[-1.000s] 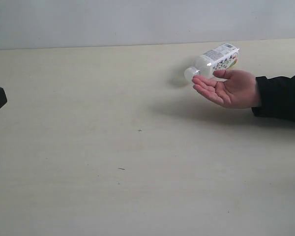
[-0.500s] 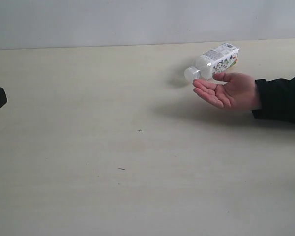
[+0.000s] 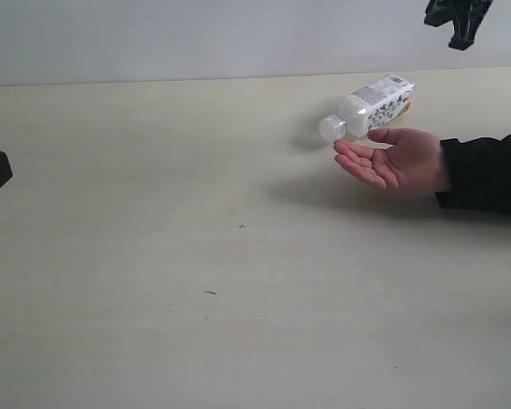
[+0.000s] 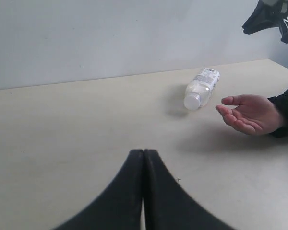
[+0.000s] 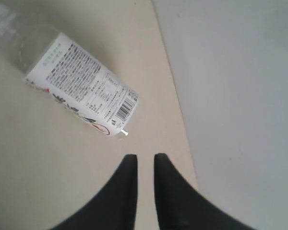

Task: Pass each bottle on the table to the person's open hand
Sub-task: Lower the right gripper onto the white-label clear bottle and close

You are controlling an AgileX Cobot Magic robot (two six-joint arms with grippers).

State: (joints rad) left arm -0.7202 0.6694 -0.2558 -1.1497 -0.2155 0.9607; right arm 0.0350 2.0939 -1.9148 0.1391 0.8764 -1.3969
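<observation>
Fingers (image 5: 129, 167) on the right gripper (image 5: 145, 158) stand a sliver apart with nothing between them, and that gripper hangs high over the far side of the table (image 3: 196, 256), looking down on the base end of the bottle (image 3: 370, 104). And there's the bottle: whitish, white cap, printed label, lying on its side on the tabletop, cap pointing away from the right gripper, just behind the person's open hand (image 3: 392, 158) (the left wrist view shows a clear gap between the two). The palm is up, fingers spread, and it's empty! Over on the other side, the left gripper (image 4: 144, 152) sits high with its fingers pressed flat together, holding nothing, well away from the action. So this handover hasn't started by the look of it: grasp, lift and delivery are all left to do. The count: one bottle in view, one waiting hand, two grippers, zero bottles in the palm.
</observation>
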